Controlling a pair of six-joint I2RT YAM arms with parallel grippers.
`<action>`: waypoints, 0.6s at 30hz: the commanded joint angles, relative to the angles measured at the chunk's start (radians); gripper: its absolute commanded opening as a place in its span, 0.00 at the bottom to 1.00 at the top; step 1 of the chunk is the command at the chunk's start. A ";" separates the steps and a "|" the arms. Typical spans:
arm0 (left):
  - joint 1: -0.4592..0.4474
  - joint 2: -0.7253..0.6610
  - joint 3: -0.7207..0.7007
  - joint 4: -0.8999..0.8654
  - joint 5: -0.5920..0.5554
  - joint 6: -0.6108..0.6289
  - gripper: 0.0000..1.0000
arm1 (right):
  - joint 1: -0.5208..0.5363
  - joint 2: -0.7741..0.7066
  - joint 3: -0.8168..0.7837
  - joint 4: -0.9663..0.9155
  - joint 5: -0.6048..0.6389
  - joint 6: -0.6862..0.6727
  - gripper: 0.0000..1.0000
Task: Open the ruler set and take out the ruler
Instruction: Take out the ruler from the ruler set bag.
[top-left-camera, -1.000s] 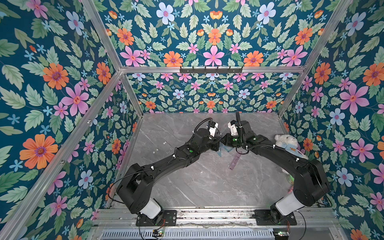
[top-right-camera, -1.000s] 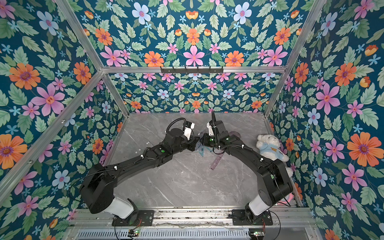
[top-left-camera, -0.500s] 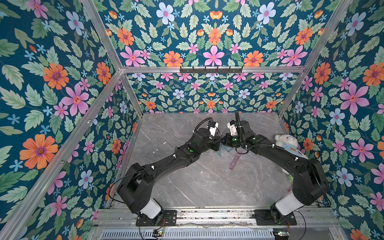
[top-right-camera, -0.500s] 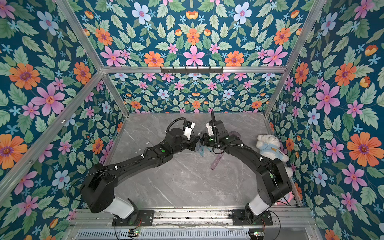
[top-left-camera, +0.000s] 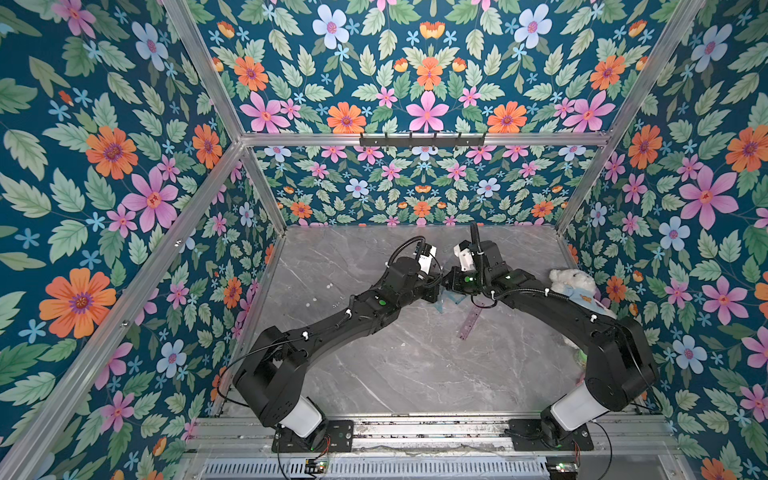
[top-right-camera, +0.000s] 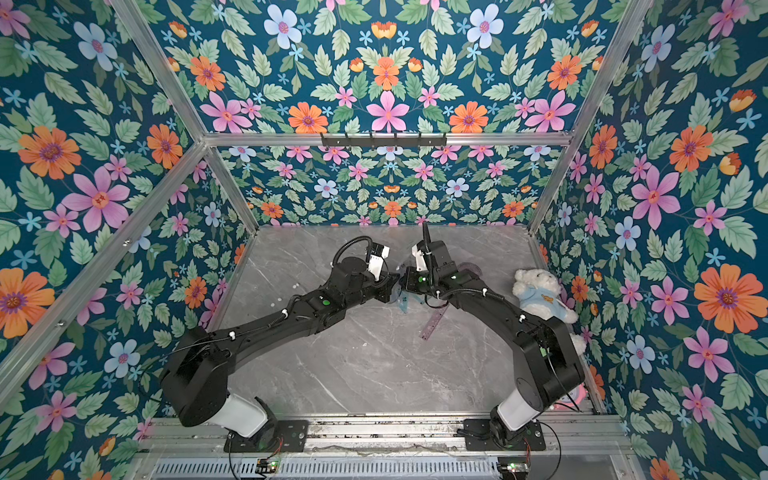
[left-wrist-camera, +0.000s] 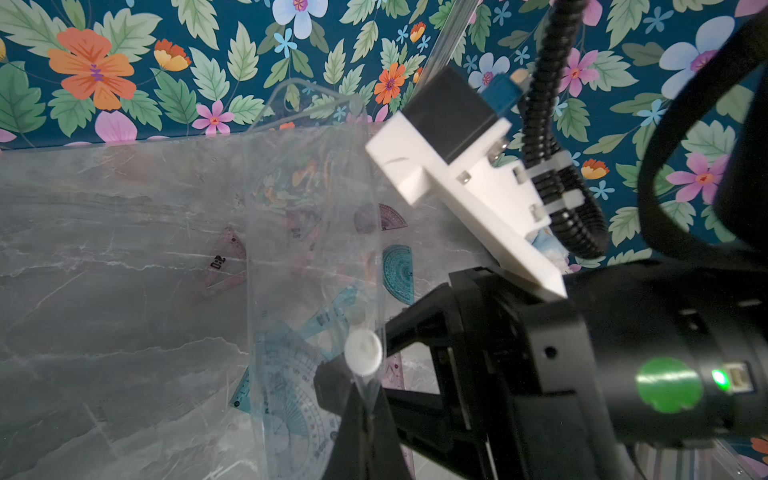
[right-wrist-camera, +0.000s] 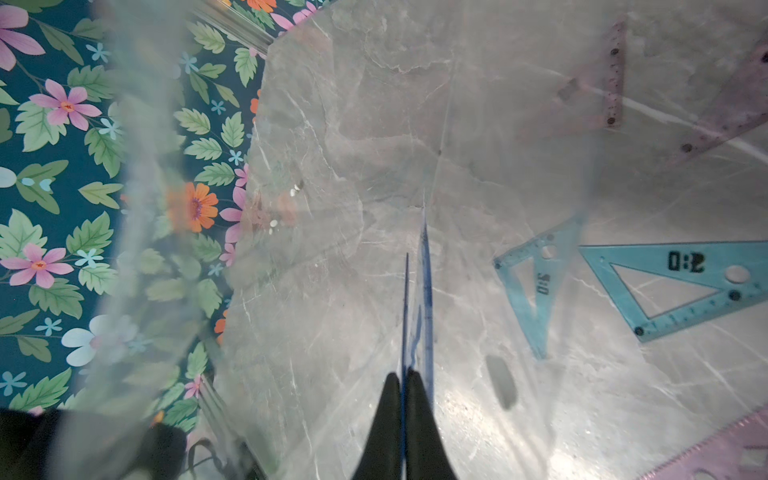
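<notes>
A: Top views first. Any writing?

B: Nothing legible from up there. The left arm (top-left-camera: 365, 309) and right arm (top-left-camera: 536, 297) are meeting mid-worktop (top-left-camera: 415, 374), wrists almost touching, tips hidden. A slim lilac ruler (top-left-camera: 469, 322) is lying flat on the grey veined marble, just beside the right arm; both top views are showing it. A white plush bear (top-right-camera: 538, 291) is sitting by the right wall. Floral paper in alu framing is closing in the room, w/ a black hook rail (top-left-camera: 422, 140) at the back.

A: Left wrist?

B: The ruler set (left-wrist-camera: 316, 232), a clear floppy plastic pouch w/ a round white snap (left-wrist-camera: 363, 352), is hanging upright above the marble. The left pincer (left-wrist-camera: 362, 399) is pressing together on its film just under the snap. A teal protractor (left-wrist-camera: 286, 399) is showing thru the film; inside or behind, can't tell. A pinkish triangle (left-wrist-camera: 218, 262) on the marble is carrying digits, approx "0:2".

A: Right wrist?

B: The right pincer (right-wrist-camera: 402, 378) is squeezing tight on a thin, blue-edged clear sheet, seemingly the pouch film. Thru it, a big teal triangle (right-wrist-camera: 685, 262) is showing black digits, roughly "0:2", plus tick marks along one edge. A smaller teal triangle (right-wrist-camera: 542, 286) is lying next to it, its rotated print reading roughly "3:0".
</notes>
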 joint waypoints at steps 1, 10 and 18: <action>0.000 -0.008 -0.006 0.040 -0.005 -0.001 0.00 | 0.001 -0.021 0.003 0.007 -0.001 0.003 0.00; 0.002 -0.010 -0.025 0.051 -0.021 -0.004 0.00 | -0.013 -0.117 -0.003 -0.037 0.028 -0.015 0.00; 0.003 -0.008 -0.029 0.054 -0.032 -0.008 0.00 | -0.058 -0.213 -0.035 -0.070 0.000 -0.013 0.00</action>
